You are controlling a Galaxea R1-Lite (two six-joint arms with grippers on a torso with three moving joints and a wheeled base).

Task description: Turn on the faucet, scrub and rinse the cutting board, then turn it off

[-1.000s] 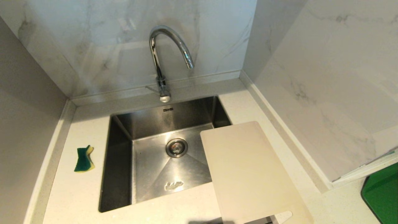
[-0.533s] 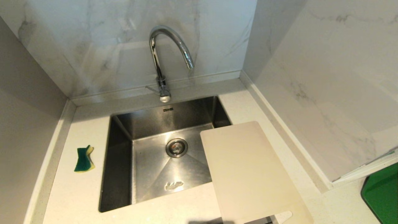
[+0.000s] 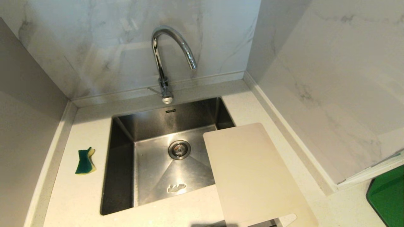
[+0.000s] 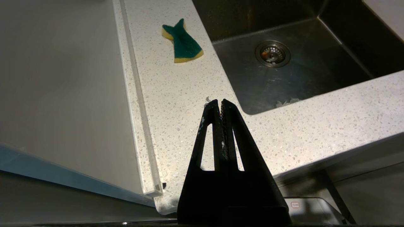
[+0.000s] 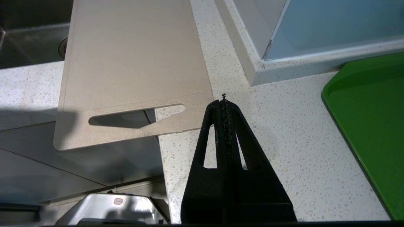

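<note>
The chrome gooseneck faucet [image 3: 164,60] rises behind the steel sink [image 3: 123,176], its thin side lever [image 3: 154,90] pointing left; no water runs. The cream cutting board [image 3: 252,176] lies flat, bridging the sink's right rim and the counter, its slot handle [image 5: 135,116] hanging past the counter's front edge. My left gripper [image 4: 220,101] is shut and empty above the counter's front edge, left of the sink. Beside the board's handle end my right gripper [image 5: 223,101] hangs shut and empty over bare counter. Neither arm shows in the head view.
A green-and-yellow sponge [image 3: 85,161] [image 4: 183,44] lies on the counter left of the sink. A bright green tray [image 3: 388,195] [image 5: 369,119] sits at the far right. Marble walls close in behind and on the right, a grey panel on the left.
</note>
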